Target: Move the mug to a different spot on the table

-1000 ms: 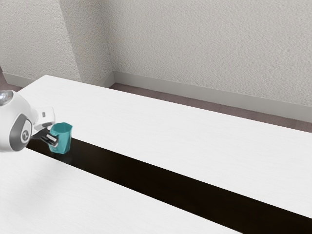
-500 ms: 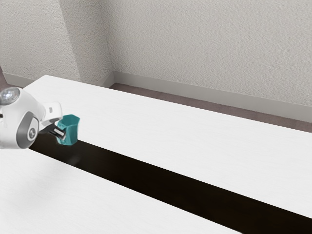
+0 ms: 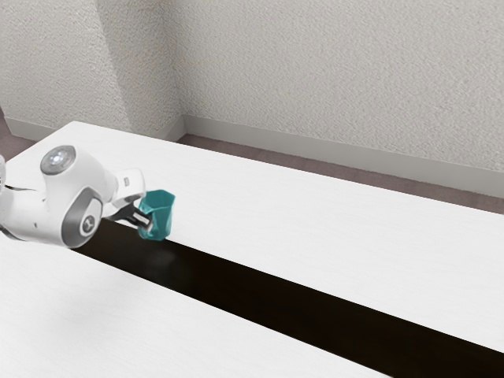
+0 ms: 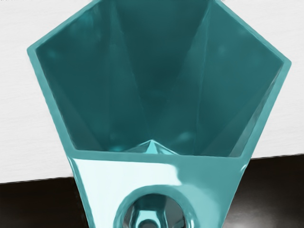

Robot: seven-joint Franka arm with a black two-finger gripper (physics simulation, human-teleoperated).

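Room: broad white bench (image 3: 331, 228) lies open beyond the mug (image 3: 160, 213), up to the wall (image 3: 339, 71).
Surface: a dark strip (image 3: 276, 303) runs under and past the mug.
Mug: tilted, over the strip's far edge.
Tool: my tool (image 3: 143, 221) is clenched on the mug's near side.
Arm: my arm (image 3: 67, 209) reaches in from the left of the mug.
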